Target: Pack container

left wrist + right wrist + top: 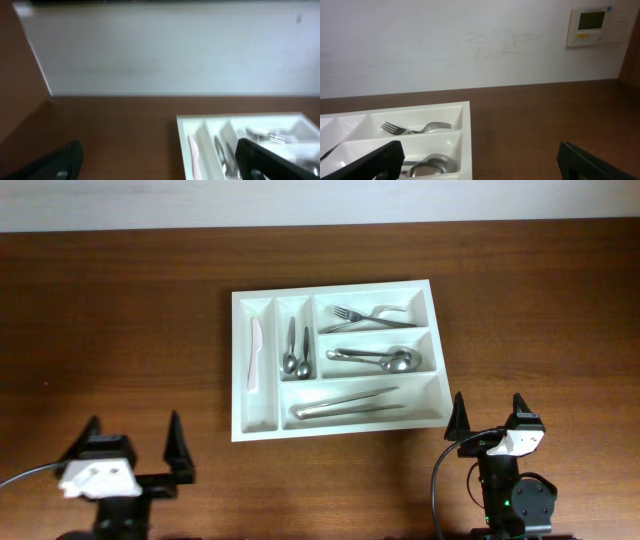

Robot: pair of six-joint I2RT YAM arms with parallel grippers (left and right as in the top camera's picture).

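The container [238, 370], a white five-compartment cutlery tray, lies at mid-table. A white knife [254, 354] lies in the far-left upright slot, small spoons [297, 352] in the second. Forks [368, 316], large spoons [385, 359] and tongs [345, 405] fill the three wide slots. My left gripper [133, 442] is open and empty near the front left, well apart from the tray. My right gripper [490, 417] is open and empty just off the tray's front right corner. The tray shows in the left wrist view [182, 135] and in the right wrist view [466, 130].
The brown wooden table [120, 310] runs to a white wall [470, 45] at the back. A wall thermostat [593, 25] shows in the right wrist view. A black cable [436, 490] hangs by the right arm.
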